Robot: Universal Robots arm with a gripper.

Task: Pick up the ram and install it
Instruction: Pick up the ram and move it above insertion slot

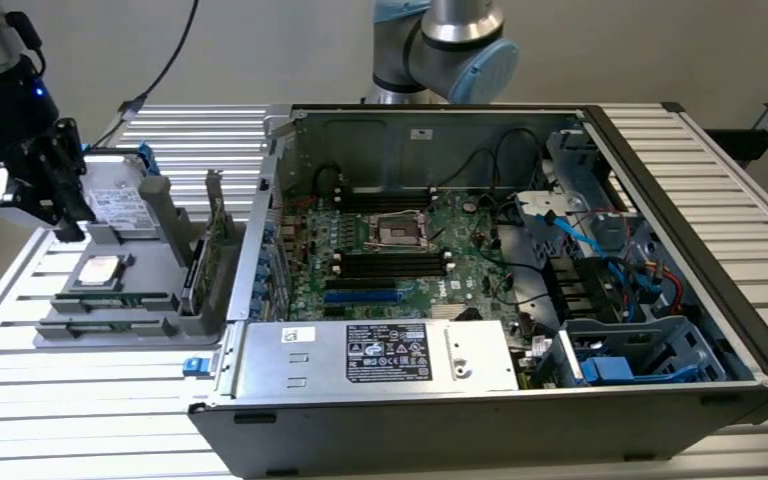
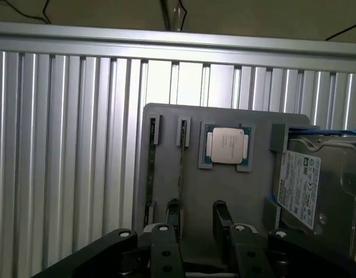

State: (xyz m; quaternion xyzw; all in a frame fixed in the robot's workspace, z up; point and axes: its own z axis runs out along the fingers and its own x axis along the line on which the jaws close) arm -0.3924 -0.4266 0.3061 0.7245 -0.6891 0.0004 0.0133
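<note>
Hovering over one end of a flat grey plastic parts tray (image 2: 243,194) with the black two-finger claw (image 2: 196,213) part open, gripping nothing. Got the thin dark green ram stick (image 2: 181,168) on edge in its slot, running lengthwise straight away, just outside the gap.

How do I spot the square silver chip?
Find the grey tray beside the open computer case. The chip lies flat in a pocket there, between the thin sticks and the boxy hard drive. It alone is square with a shiny silver top.
</note>
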